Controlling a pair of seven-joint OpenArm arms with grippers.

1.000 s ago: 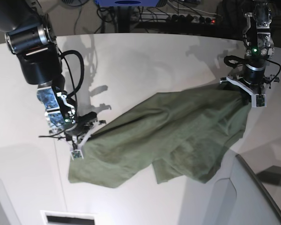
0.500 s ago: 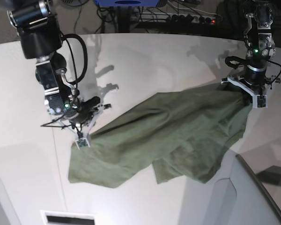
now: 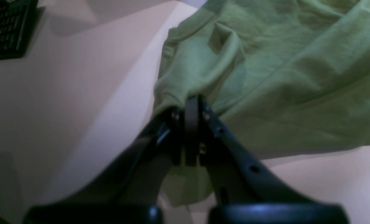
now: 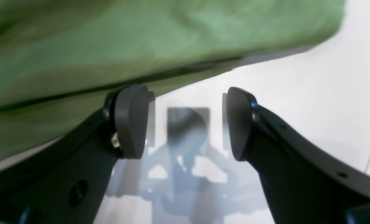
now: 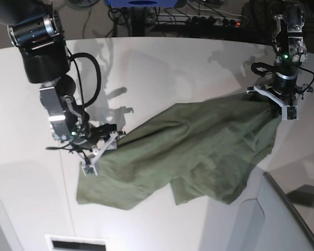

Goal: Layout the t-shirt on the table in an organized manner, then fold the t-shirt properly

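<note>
The olive-green t-shirt (image 5: pixel 199 151) lies crumpled and stretched slantwise across the white table (image 5: pixel 162 68). My left gripper (image 5: pixel 277 108) is at the shirt's far right corner, shut on a bunched fold of the cloth (image 3: pixel 203 71); in the left wrist view its fingertips (image 3: pixel 191 104) are pressed together on the fabric. My right gripper (image 5: pixel 102 149) stands open at the shirt's left edge. In the right wrist view its pads (image 4: pixel 132 121) are wide apart over bare table (image 4: pixel 312 77), with the shirt's hem (image 4: pixel 141 40) lying just above the left pad and nothing between them.
Cables and a power strip (image 5: pixel 214 21) lie beyond the table's far edge. A dark keyboard (image 3: pixel 7 28) sits at the top left of the left wrist view. A grey raised panel (image 5: pixel 282 209) borders the lower right. A thin seam (image 5: pixel 68 198) runs down the table's left part.
My right gripper has opened and let go of the shirt's left edge, shifting slightly right along it. The left gripper and its grip have not moved.
</note>
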